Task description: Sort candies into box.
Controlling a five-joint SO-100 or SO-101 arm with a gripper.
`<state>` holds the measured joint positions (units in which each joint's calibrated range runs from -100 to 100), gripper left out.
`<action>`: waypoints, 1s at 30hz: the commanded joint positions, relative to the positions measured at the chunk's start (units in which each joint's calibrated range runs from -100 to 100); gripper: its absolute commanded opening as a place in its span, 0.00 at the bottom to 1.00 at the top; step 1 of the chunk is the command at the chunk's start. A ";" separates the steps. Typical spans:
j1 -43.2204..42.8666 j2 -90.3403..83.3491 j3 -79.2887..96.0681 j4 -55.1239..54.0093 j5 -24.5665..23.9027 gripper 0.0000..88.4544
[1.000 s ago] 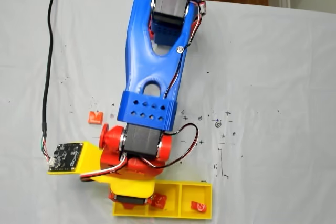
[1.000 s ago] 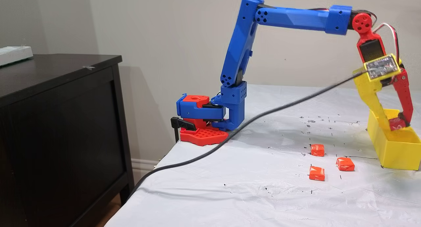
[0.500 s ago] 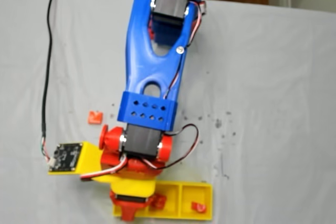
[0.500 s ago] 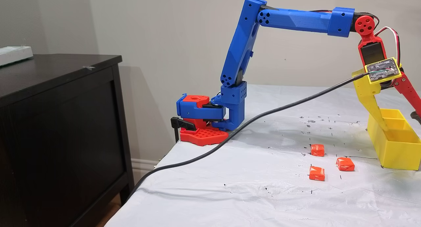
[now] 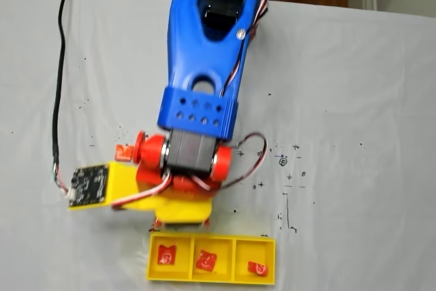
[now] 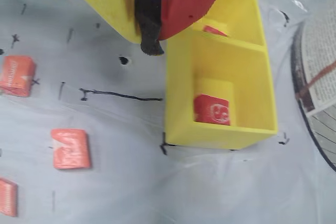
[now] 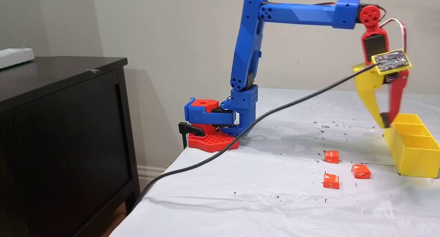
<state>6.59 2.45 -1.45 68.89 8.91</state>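
White sheeting point(image 7: 275, 195) covered the whole table, wrinkled and pen-marked, with plenty of bare room between the arm's base and the three loose candies. Blue arm point(image 7: 247, 58) reached across from its red base point(image 7: 209, 140) at the table's edge beside a dark cabinet point(image 7: 62, 127), and a black cable point(image 7: 257, 122) trailed off over the sheet's edge. Next down, the box point(image 7: 412, 151) sat near the sheet's edge, and the overhead fixed view showed one candy in each compartment: point(image 5: 165, 257), point(image 5: 205, 260), point(image 5: 257, 268). The gripper point(image 6: 149, 35) hung just outside the box's wall, fingertips pressed together with nothing between them. Smallest of all, three candies lay on open sheet well clear of the box: point(image 7: 331, 156), point(image 7: 360, 171), point(image 7: 331, 181).
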 commanded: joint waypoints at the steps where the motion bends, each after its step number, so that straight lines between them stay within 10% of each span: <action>1: 0.65 -12.80 7.60 1.56 3.66 0.00; 30: 5.00 -8.14 22.44 -2.54 8.89 0.27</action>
<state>12.37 -5.84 25.06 66.67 18.05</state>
